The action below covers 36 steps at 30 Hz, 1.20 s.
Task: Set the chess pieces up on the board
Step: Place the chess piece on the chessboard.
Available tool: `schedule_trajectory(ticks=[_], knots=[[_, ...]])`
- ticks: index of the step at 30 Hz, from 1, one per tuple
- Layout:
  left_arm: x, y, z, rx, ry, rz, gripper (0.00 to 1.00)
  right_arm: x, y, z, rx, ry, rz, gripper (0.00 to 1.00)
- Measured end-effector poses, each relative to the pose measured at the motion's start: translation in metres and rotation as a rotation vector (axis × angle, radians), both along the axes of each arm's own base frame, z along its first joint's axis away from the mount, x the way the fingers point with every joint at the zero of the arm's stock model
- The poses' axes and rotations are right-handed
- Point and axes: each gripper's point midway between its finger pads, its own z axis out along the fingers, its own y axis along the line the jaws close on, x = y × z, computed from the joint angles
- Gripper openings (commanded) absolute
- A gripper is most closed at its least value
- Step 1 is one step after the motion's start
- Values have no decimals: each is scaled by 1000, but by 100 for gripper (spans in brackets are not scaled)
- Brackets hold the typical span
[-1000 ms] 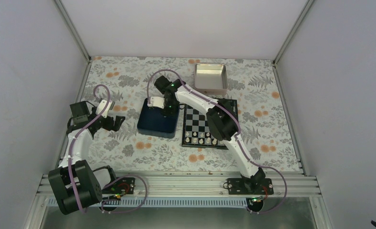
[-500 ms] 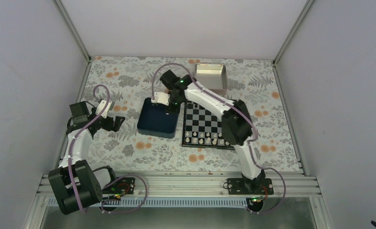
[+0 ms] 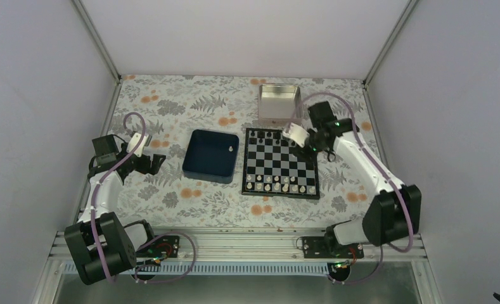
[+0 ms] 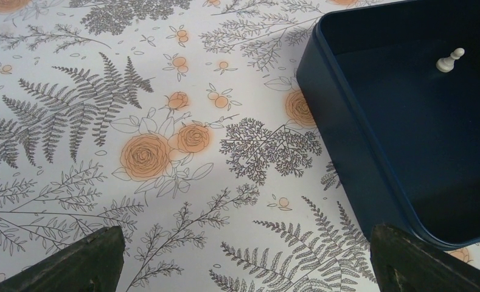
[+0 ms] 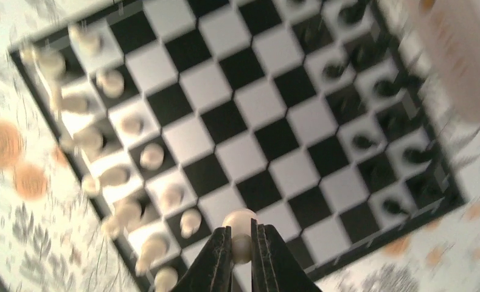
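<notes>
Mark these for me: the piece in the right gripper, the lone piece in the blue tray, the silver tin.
held white piece (image 5: 240, 220): right wrist view, its rounded head.
lone white piece (image 4: 449, 61): left wrist view, mid-body.
silver tin (image 3: 279, 102): top external view, bare inner floor.

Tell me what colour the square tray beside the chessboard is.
Dark blue square tray, clearest in the left wrist view.
</notes>
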Motion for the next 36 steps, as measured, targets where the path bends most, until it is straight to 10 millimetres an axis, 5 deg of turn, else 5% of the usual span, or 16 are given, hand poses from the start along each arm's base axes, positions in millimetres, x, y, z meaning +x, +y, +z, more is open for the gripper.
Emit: schedule_trajectory(ticks=[4, 11, 22, 36], knots=[[0, 0, 0, -1, 1, 0, 100, -33, -35, -31, -26, 53, -39, 9], [0, 0, -2, -4, 9, 0, 100, -64, -54, -80, -49, 145, -49, 9], [0, 0, -3, -3, 11, 1, 100, -62, -63, -109, -32, 168, -66, 9], [0, 0, -5, -6, 19, 2, 100, -56, -64, -117, -6, 173, -74, 10]])
